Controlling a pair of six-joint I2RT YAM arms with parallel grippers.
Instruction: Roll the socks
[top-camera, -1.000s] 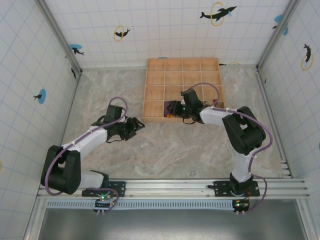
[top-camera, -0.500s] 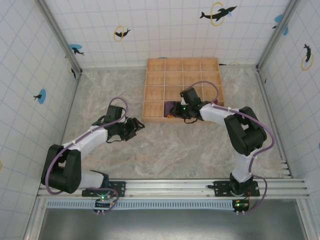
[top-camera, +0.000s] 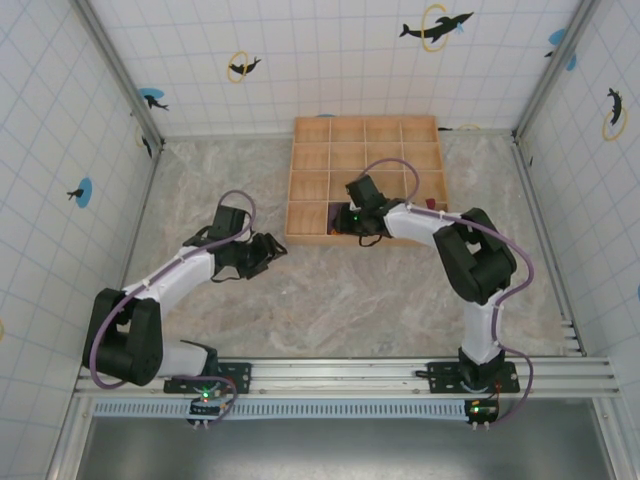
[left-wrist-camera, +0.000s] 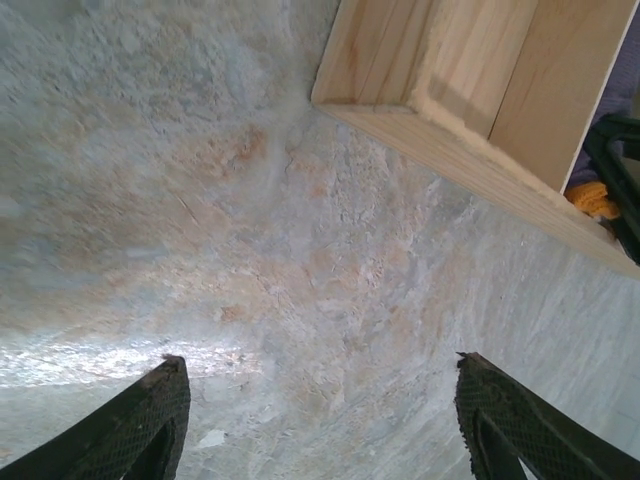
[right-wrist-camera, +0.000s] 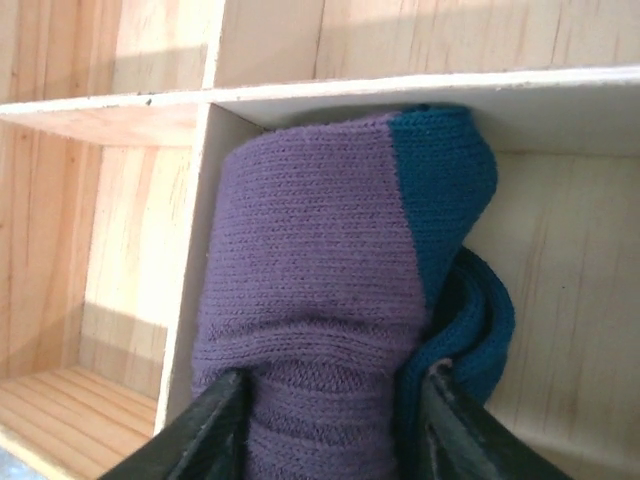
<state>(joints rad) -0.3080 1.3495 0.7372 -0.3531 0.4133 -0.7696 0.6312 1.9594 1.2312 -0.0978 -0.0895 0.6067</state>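
The sock (right-wrist-camera: 320, 300), purple with a teal toe, sat rolled into a thick bundle in one compartment of the wooden tray (right-wrist-camera: 140, 120). In the right wrist view its long axis ran up the picture, from between the fingers toward the far divider (right-wrist-camera: 400, 88). The teal end pointed away from the claw and curled over the upper right of the roll. The top of the roll touched that far divider, and its left flank lay along the side wall of the compartment. From above, a patch of the sock's purple knit (top-camera: 336, 212) showed in the near row of the four-by-four grid, in the second compartment from the left.

The right gripper (right-wrist-camera: 330, 420) was clasped on the lower part of the roll, with one black finger (right-wrist-camera: 215, 425) against the purple flank and the other against the teal fold. In the overhead view, the right gripper (top-camera: 352, 216) reached into the tray from the right.

The left wrist view caught a scrap of orange knit (left-wrist-camera: 592, 198) just inside the tray's near wall (left-wrist-camera: 470, 160).

The left gripper (left-wrist-camera: 320, 420) hung released over the bare marbled table (left-wrist-camera: 300, 280), just off the tray's near left corner, its jaws wide and nothing between them. From above, the left gripper (top-camera: 268, 250) sat just left of the tray's front edge.

White tiled panels enclosed the table, and the back one carried a dolphin decal (top-camera: 437, 25) in a yellow ring.
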